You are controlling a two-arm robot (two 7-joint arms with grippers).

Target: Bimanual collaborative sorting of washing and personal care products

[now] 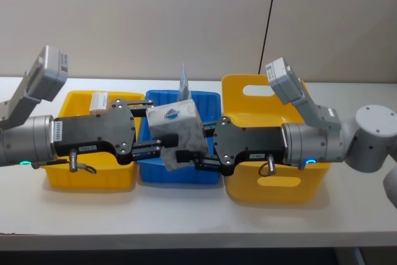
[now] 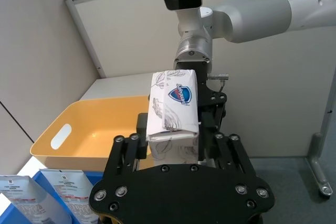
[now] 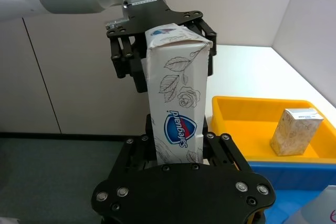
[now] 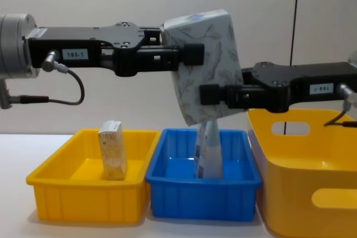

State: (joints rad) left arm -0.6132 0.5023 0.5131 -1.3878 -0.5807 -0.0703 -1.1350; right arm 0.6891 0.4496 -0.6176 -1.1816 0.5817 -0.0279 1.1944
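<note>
The big white pack with grey leaf print (image 4: 207, 62) hangs tilted in the air above the blue bin (image 4: 203, 196). My left gripper (image 4: 188, 54) is opening on its upper part, coming in from the left. My right gripper (image 4: 213, 94) is shut on its lower part from the right. The left wrist view has the pack (image 2: 174, 107) between my left gripper (image 2: 176, 141). In the right wrist view the pack (image 3: 178, 90) stands between my right gripper (image 3: 178, 148). A pale-blue pouch (image 4: 208, 151) stands in the blue bin. A tan box (image 4: 111, 149) stands in the small yellow bin (image 4: 83, 196).
Three bins stand in a row on the white table (image 1: 186, 215): small yellow bin (image 1: 87, 177) left, blue bin (image 1: 180, 173) middle, tall yellow bin with handle cut-outs (image 1: 276, 185) right. Two pouches (image 2: 47, 195) lean in the blue bin. A wall is close behind.
</note>
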